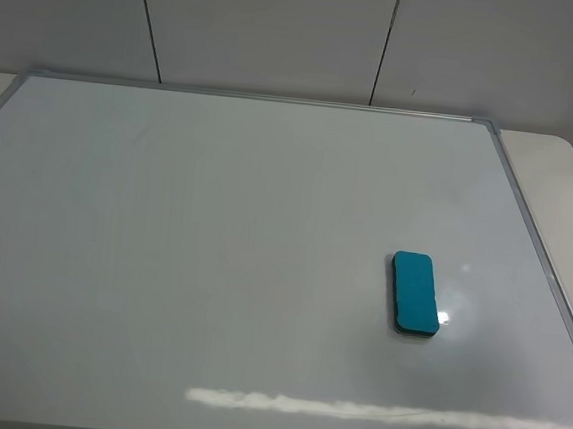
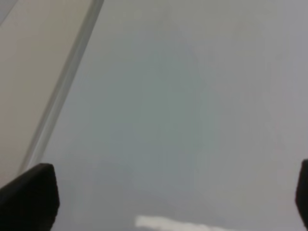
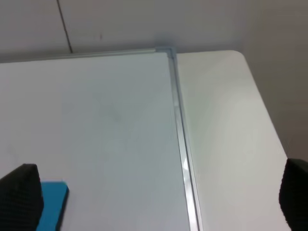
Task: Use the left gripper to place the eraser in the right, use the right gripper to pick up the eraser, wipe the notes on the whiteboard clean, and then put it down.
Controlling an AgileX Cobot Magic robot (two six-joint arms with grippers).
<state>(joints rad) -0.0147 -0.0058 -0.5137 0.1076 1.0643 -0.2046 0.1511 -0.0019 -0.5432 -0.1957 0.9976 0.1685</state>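
Exterior high view: eraser [image 1: 415, 293] flat on whiteboard [image 1: 211, 268], right-near area, no notes visible; looks light, stiff-bodied with soft felt base, best gripped across long sides; left pincer [image 2: 168, 202] and right pincer [image 3: 154, 202] both wide open, empty.
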